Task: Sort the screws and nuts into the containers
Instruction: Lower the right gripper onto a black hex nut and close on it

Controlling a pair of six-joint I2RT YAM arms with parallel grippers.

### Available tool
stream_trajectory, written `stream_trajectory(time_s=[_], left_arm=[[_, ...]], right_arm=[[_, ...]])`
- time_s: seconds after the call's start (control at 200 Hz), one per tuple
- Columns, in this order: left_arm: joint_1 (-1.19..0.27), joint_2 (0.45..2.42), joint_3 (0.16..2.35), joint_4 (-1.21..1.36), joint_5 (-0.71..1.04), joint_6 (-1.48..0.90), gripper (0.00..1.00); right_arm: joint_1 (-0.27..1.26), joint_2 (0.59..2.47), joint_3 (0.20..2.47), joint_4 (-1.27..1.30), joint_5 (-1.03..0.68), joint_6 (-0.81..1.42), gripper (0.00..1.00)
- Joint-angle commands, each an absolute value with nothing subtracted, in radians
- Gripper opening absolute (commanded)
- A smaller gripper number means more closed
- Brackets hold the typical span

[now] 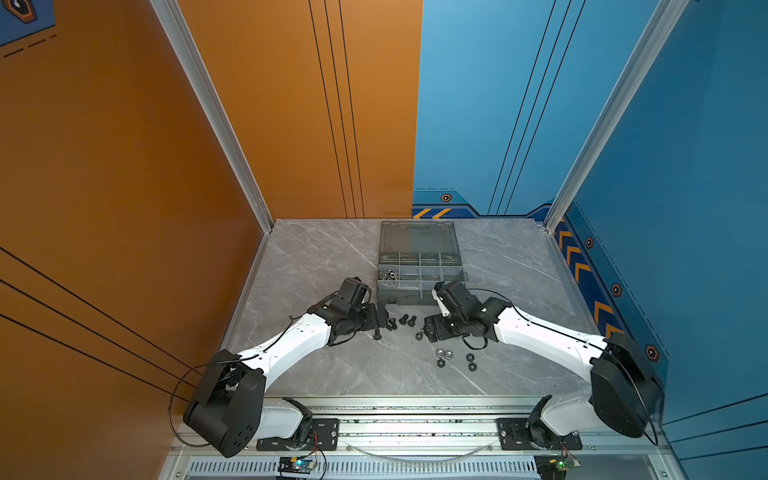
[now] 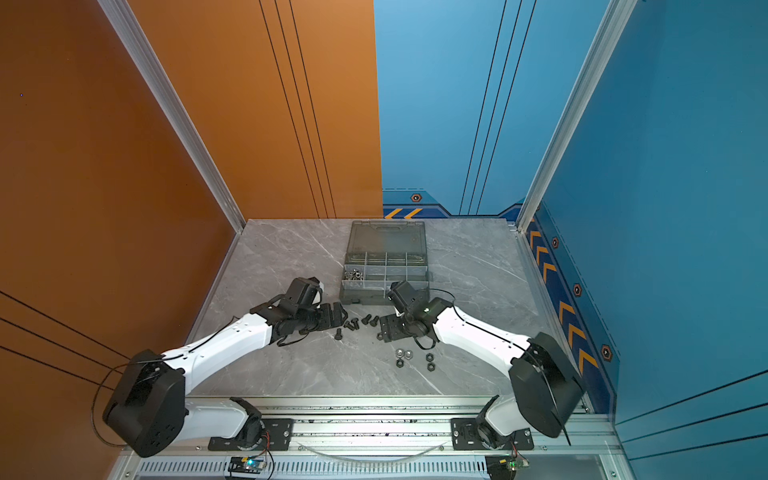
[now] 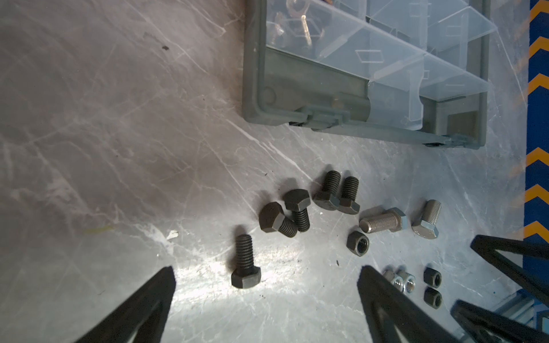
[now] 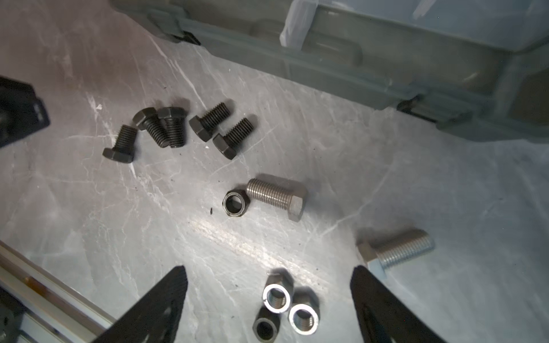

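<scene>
Left wrist view: left pincer (image 3: 267, 268) and right pincer (image 4: 269, 268) both released and empty over loose hardware on the bench (image 3: 118, 148).
Picking looks to be the step in hand. The left pincer hangs spread above a lone black bolt (image 3: 246, 267); the right is spread over two silver nuts (image 4: 277, 297). More black bolts (image 3: 297, 202), two silver bolts (image 4: 276, 196) and black nuts (image 4: 234, 203) lie on the grey marbled surface, just beside the dark grey case (image 3: 252, 74), one clear-walled compartment of which holds shiny wing nuts (image 1: 389, 274). Next, probably, a straight descent and a pinch across hexagonal flats, since threaded shanks are round and may roll.
</scene>
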State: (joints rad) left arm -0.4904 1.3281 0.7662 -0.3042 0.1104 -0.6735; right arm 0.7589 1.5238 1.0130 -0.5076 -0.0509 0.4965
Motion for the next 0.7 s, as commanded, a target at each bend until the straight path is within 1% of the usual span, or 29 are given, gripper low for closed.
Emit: stream_trajectory(time_s=[0.0, 0.18, 0.365, 0.526, 0.691], left_arm=[[-0.477, 1.296, 0.748, -0.307, 0.120, -0.684, 0.98], [-0.476, 1.276, 0.723, -0.298, 0.108, -0.695, 0.98], [-0.466, 1.265, 0.711, -0.295, 0.109, -0.695, 0.98], [-0.464, 1.271, 0.709, -0.292, 0.118, -0.692, 0.98], [-0.463, 1.275, 0.712, -0.288, 0.118, -0.692, 0.98]], right_arm=[[0.793, 1.606, 1.092, -0.618, -0.018, 0.638, 0.87], [0.849, 1.706, 1.173, -0.646, 0.005, 0.689, 0.86], [0.862, 1.741, 1.192, -0.655, 0.010, 0.707, 0.85], [0.862, 1.770, 1.208, -0.650, 0.013, 0.717, 0.80], [0.862, 1.796, 1.222, -0.640, 0.012, 0.722, 0.73]])
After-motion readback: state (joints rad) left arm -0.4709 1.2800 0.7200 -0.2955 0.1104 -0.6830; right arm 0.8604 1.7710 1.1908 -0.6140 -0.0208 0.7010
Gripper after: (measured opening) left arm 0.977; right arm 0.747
